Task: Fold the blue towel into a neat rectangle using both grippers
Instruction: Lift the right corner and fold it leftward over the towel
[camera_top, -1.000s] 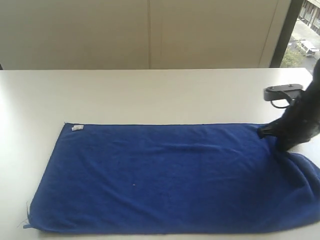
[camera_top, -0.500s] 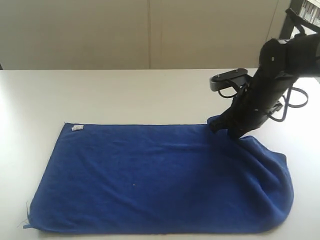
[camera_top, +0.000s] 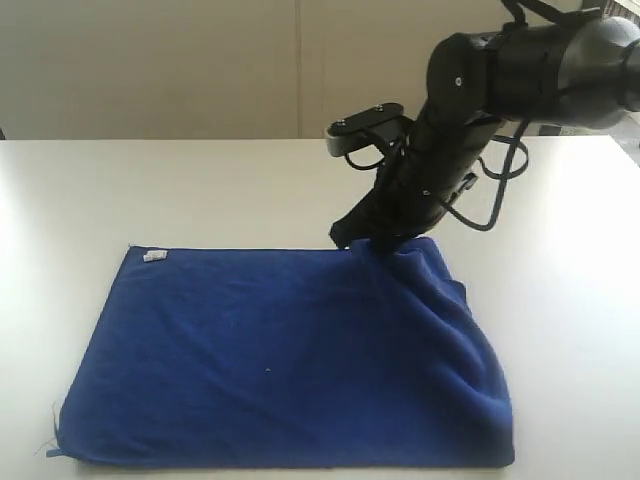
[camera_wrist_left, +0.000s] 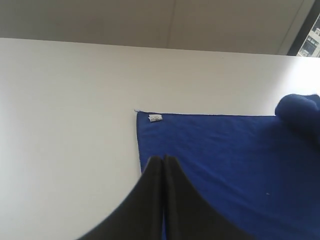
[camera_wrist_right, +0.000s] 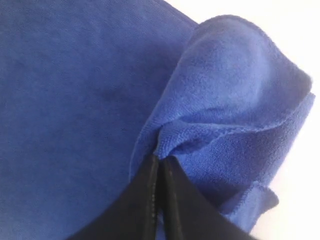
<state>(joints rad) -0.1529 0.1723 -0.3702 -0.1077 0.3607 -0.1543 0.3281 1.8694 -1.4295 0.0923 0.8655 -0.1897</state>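
The blue towel (camera_top: 280, 360) lies on the white table, its small white tag (camera_top: 154, 256) at the far left corner. My right gripper (camera_top: 350, 238) is shut on the towel's far right corner and holds it lifted near the middle of the far edge, so the right end curls over. In the right wrist view the pinched fabric (camera_wrist_right: 225, 100) bunches just beyond the gripper (camera_wrist_right: 161, 159). My left gripper (camera_wrist_left: 163, 158) is shut with nothing in it, held up away from the towel. It is out of the exterior view.
The white table (camera_top: 200, 190) runs wide behind and to both sides of the towel. A beige wall stands behind it. The right arm with its black cables (camera_top: 500, 150) reaches in from the upper right.
My right gripper has carried the towel's far right corner leftward along the far edge, from the right side to about the middle. The folded right end has followed.
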